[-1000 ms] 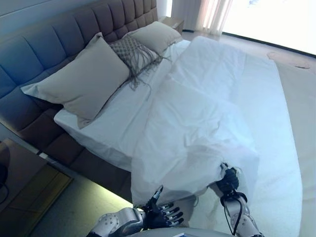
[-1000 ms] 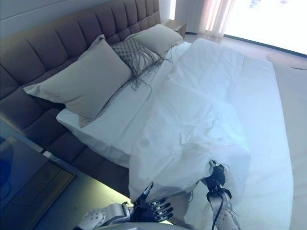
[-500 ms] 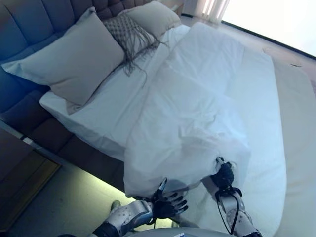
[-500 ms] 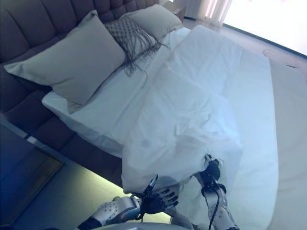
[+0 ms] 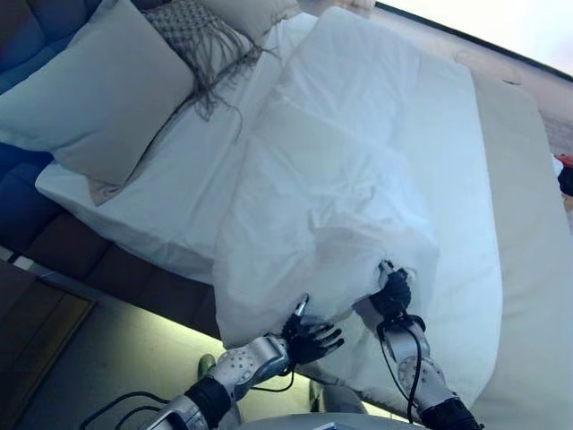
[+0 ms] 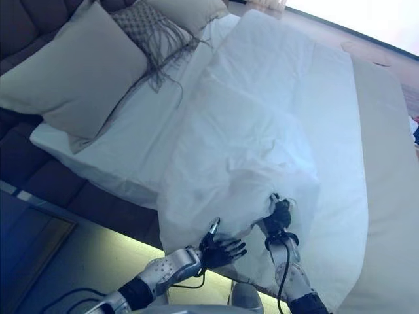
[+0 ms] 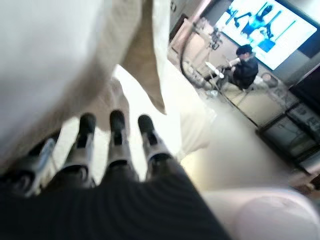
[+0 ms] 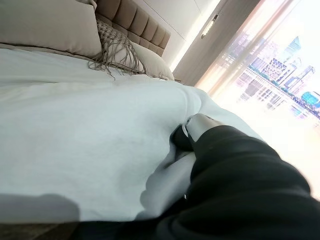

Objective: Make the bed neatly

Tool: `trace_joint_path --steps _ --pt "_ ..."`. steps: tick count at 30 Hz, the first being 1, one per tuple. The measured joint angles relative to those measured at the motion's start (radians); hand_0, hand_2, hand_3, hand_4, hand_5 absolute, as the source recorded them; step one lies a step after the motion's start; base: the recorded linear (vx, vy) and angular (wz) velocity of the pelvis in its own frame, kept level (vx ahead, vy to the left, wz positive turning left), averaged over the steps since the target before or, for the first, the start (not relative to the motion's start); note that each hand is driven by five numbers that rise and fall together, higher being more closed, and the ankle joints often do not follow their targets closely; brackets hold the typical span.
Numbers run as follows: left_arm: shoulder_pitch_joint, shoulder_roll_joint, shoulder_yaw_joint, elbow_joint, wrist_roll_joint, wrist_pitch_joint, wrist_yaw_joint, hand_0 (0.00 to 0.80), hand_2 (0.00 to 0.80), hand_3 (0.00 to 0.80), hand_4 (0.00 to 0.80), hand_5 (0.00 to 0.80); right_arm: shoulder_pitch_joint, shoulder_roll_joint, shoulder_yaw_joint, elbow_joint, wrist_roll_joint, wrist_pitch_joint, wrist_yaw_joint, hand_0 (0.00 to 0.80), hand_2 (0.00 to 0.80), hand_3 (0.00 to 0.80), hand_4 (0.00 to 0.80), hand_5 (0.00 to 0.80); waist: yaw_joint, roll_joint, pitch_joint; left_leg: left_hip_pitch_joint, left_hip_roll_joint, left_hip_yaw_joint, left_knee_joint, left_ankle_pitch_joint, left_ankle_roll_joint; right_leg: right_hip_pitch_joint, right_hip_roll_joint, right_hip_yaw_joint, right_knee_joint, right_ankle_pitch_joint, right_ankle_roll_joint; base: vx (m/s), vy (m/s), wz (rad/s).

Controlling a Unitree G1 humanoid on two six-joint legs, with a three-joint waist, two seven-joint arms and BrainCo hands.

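Since a second ago the whole scene has slid up and left, a shift of the head camera, and the left hand (image 5: 312, 339) has moved level to the lower hem of the white duvet (image 5: 340, 179), its fingers straight and spread. The right hand (image 5: 391, 292) stays clamped on a bunched fold of that duvet near its hanging corner. Only the left wrist view shows the cloth's underside draped just above the fingertips (image 7: 117, 121), plus a seated person (image 7: 245, 70) beside a lit screen (image 7: 270, 25) far across the room. The right wrist view shows the thumb (image 8: 197, 123) pressed into the fabric. The duvet lies crumpled along the bed's middle, leaving bare sheet (image 5: 170, 197) toward the pillows (image 5: 107, 94) and a bare strip of sheet along the far side.
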Motion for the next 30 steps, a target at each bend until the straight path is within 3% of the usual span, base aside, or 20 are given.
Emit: trace_joint_path --steps 7,13,23,24,25,30 --pt "-0.064 -0.035 0.095 0.012 -0.019 -0.084 0.059 0.0 0.0 0.0 0.0 0.0 -0.017 0.003 0.002 -0.038 -0.045 0.065 -0.004 0.8 0.8 0.8 0.8 0.8 -0.026 0.003 0.0 0.008 0.004 0.037 0.017 -0.009 0.003 -0.02 -0.004 0.035 0.018 0.0 0.001 0.035 0.065 -0.14" --pt "-0.09 -0.056 0.152 0.041 -0.013 -0.092 0.119 0.0 0.0 0.0 0.0 0.0 -0.034 0.011 0.001 -0.038 -0.079 0.112 -0.013 0.8 0.8 0.8 0.8 0.8 -0.028 0.022 -0.01 0.023 0.003 0.054 0.017 -0.01 0.005 -0.023 -0.008 0.05 0.029 0.001 0.004 0.033 0.048 -0.08" --pt "-0.101 -0.111 0.263 0.105 0.14 -0.093 0.204 0.0 0.0 0.0 0.0 0.0 -0.034 0.019 0.002 -0.041 -0.12 0.178 -0.033 0.8 0.8 0.8 0.8 0.8 -0.028 0.05 -0.03 0.063 0.009 0.076 0.003 -0.011 0.004 -0.013 -0.009 0.057 0.034 0.002 0.004 0.055 0.024 -0.06" --pt "-0.101 -0.112 0.264 0.107 0.141 -0.093 0.203 0.445 0.445 0.445 0.445 0.445 -0.034 0.019 0.002 -0.043 -0.12 0.181 -0.036 0.8 0.8 0.8 0.8 0.8 -0.028 0.053 -0.033 0.064 0.009 0.075 0.003 -0.011 0.004 -0.013 -0.009 0.057 0.035 0.002 0.004 0.054 0.032 0.0" --pt "-0.101 -0.112 0.264 0.109 0.141 -0.091 0.202 0.8 0.8 0.8 0.8 0.8 -0.034 0.019 0.002 -0.046 -0.12 0.183 -0.04 0.8 0.8 0.8 0.8 0.8 -0.028 0.057 -0.035 0.064 0.009 0.075 0.003 -0.011 0.004 -0.012 -0.009 0.057 0.035 0.002 0.004 0.053 0.031 0.0" --pt "-0.1 -0.111 0.265 0.109 0.142 -0.091 0.187 0.8 0.8 0.8 0.8 0.8 -0.029 0.019 0.002 -0.046 -0.122 0.189 -0.046 0.8 0.8 0.8 0.8 0.8 -0.028 0.063 -0.039 0.081 0.009 0.076 0.005 -0.011 0.005 0.005 -0.01 0.056 0.039 0.002 0.004 0.029 0.018 0.0"
